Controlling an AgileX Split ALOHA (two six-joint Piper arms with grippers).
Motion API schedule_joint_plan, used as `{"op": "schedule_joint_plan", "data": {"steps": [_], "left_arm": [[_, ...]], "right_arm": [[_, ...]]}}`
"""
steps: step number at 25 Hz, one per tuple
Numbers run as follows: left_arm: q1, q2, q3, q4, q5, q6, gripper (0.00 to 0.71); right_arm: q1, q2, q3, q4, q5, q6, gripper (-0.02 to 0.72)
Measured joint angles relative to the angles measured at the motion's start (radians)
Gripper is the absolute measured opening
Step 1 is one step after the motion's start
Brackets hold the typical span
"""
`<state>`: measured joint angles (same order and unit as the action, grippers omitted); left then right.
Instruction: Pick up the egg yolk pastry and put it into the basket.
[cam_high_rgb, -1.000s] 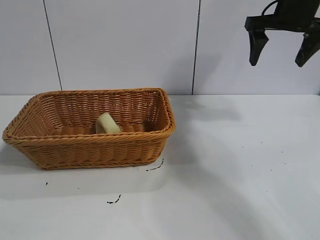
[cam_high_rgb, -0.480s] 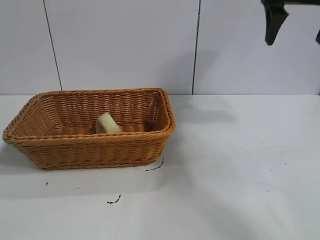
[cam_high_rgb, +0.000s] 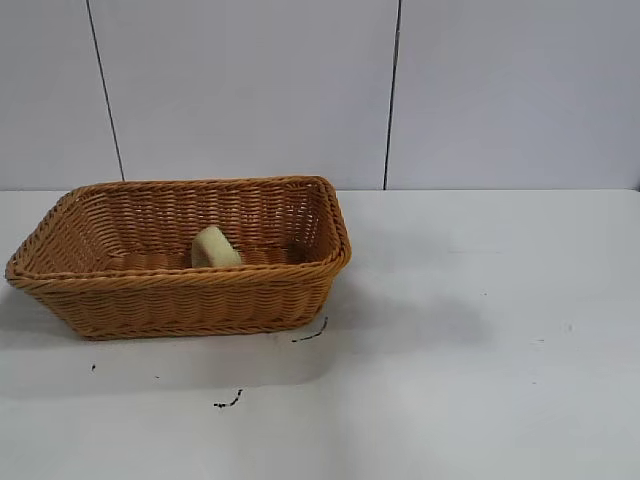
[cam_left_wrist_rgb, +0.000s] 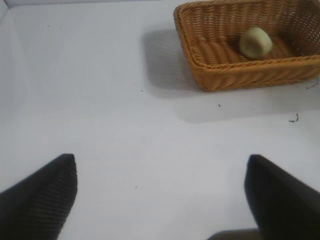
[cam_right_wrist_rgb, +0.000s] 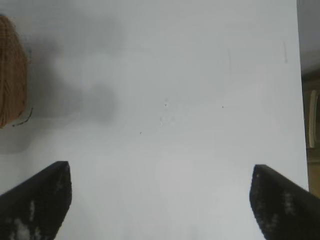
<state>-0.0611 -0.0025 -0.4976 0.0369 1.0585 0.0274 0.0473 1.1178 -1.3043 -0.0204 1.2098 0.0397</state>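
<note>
Resting inside the basket (cam_high_rgb: 180, 290), on its woven floor: the egg yolk pastry (cam_high_rgb: 214, 248), a small pale yellowish-green lump, tipped a little and lying toward the middle of the basket, somewhat nearer the right-hand end wall than the left. Touching the floor, clear of the braided rim on every side. Standing on the left half of the white table (cam_high_rgb: 480, 360), long side across the exterior view, with flared orange-brown walls. Scattered on the tabletop near the basket's near right corner: a few small dark marks (cam_high_rgb: 228, 403).

Seen from the left wrist camera: the left gripper (cam_left_wrist_rgb: 160, 195), fingers spread wide with nothing between them, only bare table showing in the gap; one black fingertip (cam_left_wrist_rgb: 47, 192) at each lower corner of that picture. Held well apart from the basket (cam_left_wrist_rgb: 250, 75), with the pastry (cam_left_wrist_rgb: 255, 42) visible inside it.

Seen from the right wrist camera: the right gripper (cam_right_wrist_rgb: 160, 200), fingers likewise spread wide and empty, over bare white table, well to the right of the basket, of which only an end edge (cam_right_wrist_rgb: 11, 85) shows at the border of that view. Soft grey shadows lying on the table between gripper and basket.

Out of the exterior view entirely: both arms and both grippers; only basket, pastry, table and the pale panelled wall (cam_high_rgb: 250, 90) behind.
</note>
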Motion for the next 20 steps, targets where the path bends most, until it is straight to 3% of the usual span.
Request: {"op": "schedule_joint_plan", "data": {"steps": [10,16,20], "left_arm": [[0.000,0.000,0.000,0.000,0.000,0.000,0.693],[0.000,0.000,0.000,0.000,0.000,0.000,0.693],[0.000,0.000,0.000,0.000,0.000,0.000,0.693]], "right_arm": [[0.000,-0.560,0.449,0.003,-0.014,0.000,0.695],[0.000,-0.825,0.694,0.003,-0.137,0.000,0.695],[0.000,-0.933,0.803,0.020,-0.163,0.000,0.695]]}}
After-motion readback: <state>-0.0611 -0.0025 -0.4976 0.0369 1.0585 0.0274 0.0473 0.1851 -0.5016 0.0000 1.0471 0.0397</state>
